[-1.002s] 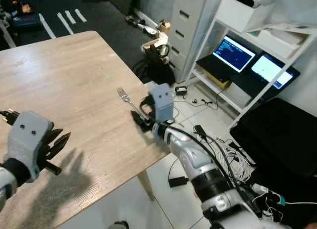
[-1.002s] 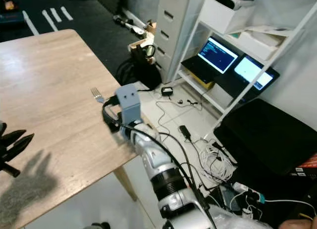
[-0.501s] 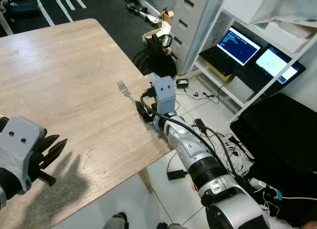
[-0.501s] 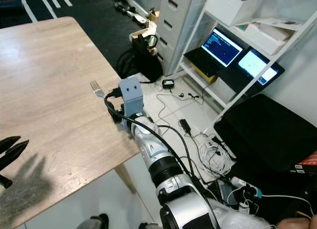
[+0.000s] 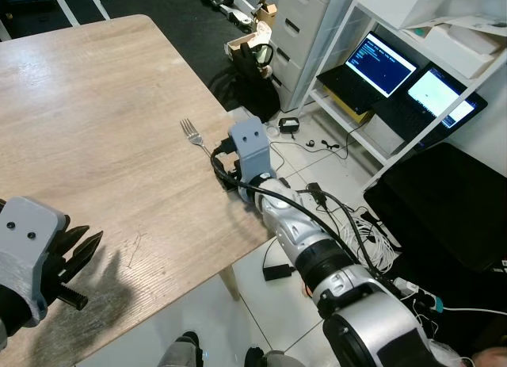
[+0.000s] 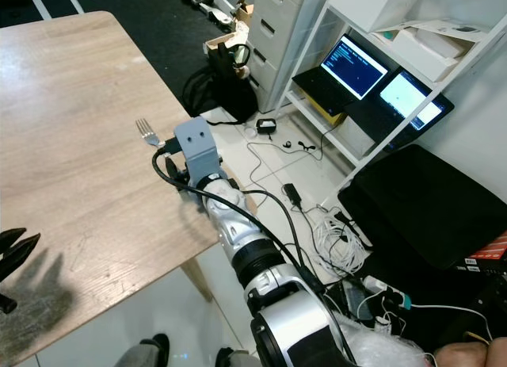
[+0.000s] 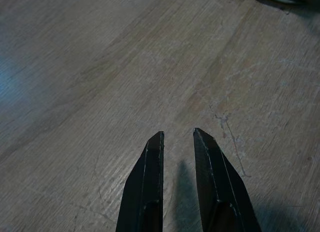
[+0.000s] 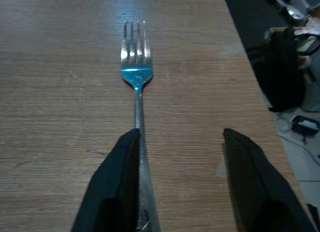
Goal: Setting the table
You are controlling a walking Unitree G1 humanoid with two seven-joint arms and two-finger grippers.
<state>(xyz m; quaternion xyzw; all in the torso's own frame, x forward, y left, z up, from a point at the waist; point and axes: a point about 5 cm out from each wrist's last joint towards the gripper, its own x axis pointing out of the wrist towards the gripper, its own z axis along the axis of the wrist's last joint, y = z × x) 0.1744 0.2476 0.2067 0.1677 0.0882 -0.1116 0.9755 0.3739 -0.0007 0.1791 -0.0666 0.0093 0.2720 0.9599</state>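
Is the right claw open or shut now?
Open. The right claw has its two black fingers spread apart; the silver metal fork lies beside one finger on the wooden table.

Our silver right arm (image 5: 317,252) trails black cables; grey wrist housings (image 5: 252,149) show two dots, and our fingers (image 7: 145,192) are tapered black.

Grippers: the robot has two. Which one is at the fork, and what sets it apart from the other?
The right gripper, open, with the fork lying on the table beside one finger. The left gripper hovers over bare wood.
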